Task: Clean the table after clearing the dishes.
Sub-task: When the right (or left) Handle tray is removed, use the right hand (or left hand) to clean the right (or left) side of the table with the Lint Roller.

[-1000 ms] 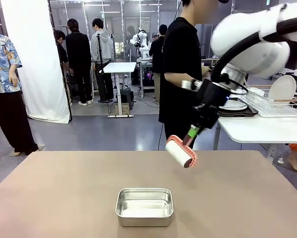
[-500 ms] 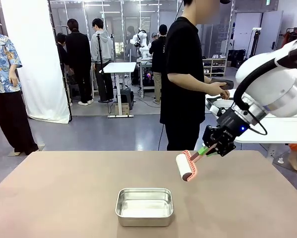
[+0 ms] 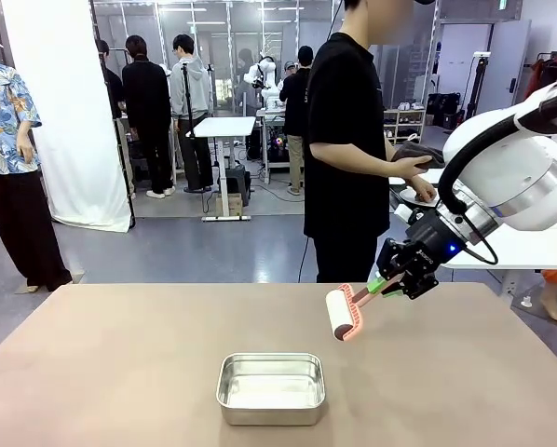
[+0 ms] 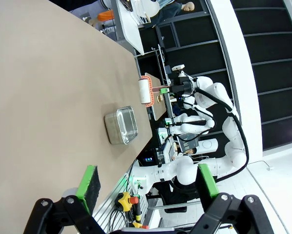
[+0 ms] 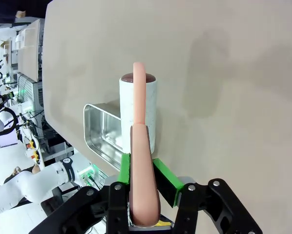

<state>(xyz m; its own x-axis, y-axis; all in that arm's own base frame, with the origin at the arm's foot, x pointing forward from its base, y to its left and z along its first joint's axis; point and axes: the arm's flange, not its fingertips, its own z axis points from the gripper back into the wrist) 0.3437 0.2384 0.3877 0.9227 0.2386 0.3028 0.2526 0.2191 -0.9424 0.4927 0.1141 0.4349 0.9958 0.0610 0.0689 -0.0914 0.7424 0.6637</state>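
Taupe table (image 3: 92, 372) holds a steel pan (image 3: 271, 388); right gripper (image 3: 383, 283) clamps a lint roller (image 3: 344, 313) beyond it; left gripper (image 4: 147, 183) jaws apart; person (image 3: 344, 140) behind.

You're in a lab hall, white curtain screen (image 3: 64, 112), standing desk (image 3: 224, 128) on bare grey floor (image 3: 213, 251), people (image 3: 148, 93) standing in groups, red-and-yellow emergency-stop button (image 4: 126, 200).

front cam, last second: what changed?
The right gripper, shut on the lint roller by its handle throughout, dropped over the far edge of the table and shifted slightly right, bringing the roller lower, nearer the tabletop. The steel pan stayed put.
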